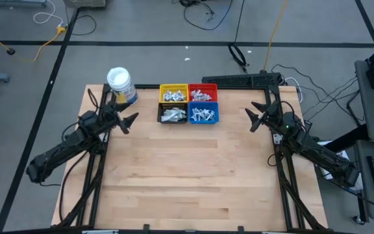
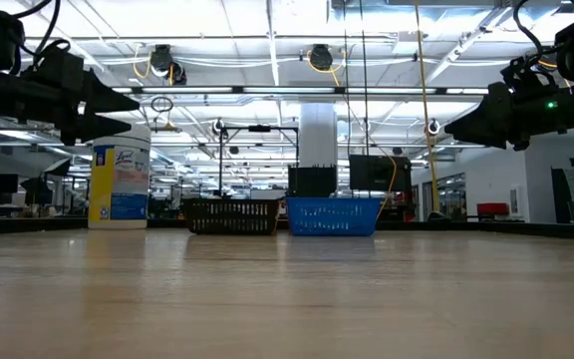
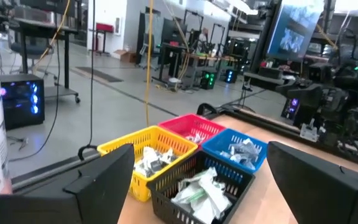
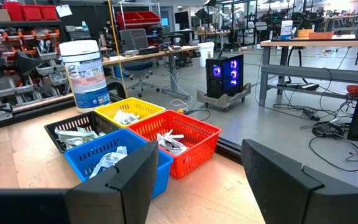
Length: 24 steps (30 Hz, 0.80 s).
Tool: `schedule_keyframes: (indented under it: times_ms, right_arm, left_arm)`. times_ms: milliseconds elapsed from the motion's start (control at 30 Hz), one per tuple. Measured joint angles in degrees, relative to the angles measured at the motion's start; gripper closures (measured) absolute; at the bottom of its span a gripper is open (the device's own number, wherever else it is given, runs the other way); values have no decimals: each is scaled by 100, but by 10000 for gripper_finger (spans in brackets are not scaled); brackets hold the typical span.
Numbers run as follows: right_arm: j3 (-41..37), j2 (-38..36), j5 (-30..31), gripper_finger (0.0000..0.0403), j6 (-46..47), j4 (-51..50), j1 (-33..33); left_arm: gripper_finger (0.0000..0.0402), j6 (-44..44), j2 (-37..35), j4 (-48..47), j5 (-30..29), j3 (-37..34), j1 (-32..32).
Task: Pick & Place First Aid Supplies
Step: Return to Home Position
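Plainly, every one of the packets (image 3: 197,190) in view lies inside a block of four small bins (image 4: 194,152) at the far middle of the table (image 1: 187,182). The packets are heaped loosely, and none shows on the bare wood. A white-lidded jar (image 1: 121,83) stands just left of the block.

The left tool (image 1: 132,122) hangs above the table on the left and points right toward the bins, near the block's left side. Its fingers are spread wide with nothing between them. The right tool (image 1: 253,121) mirrors it on the right, a little farther from the block, and is likewise spread and empty. Neither touches a bin or a packet. The packets sit between the two tools and slightly farther back.

These packets look light, thin and limp, probably foil or paper with a slick face. They should weigh almost nothing but slide easily, and they cling together in a heap. A flat one offers no purchase from above. The best hold is likely a pinch across a raised edge or corner, or across the narrow width of a strip. Digging into a pile risks lifting several at once. With nothing loose on the table, the sorting seems finished.
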Motion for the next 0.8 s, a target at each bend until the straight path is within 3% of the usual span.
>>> schedule_keyframes:
  times_ms: [800]
  right_arm:
    - [0,0,0,175,0,1,0]
  left_arm:
    - [35,-9,63,-6,-18,-4,7]
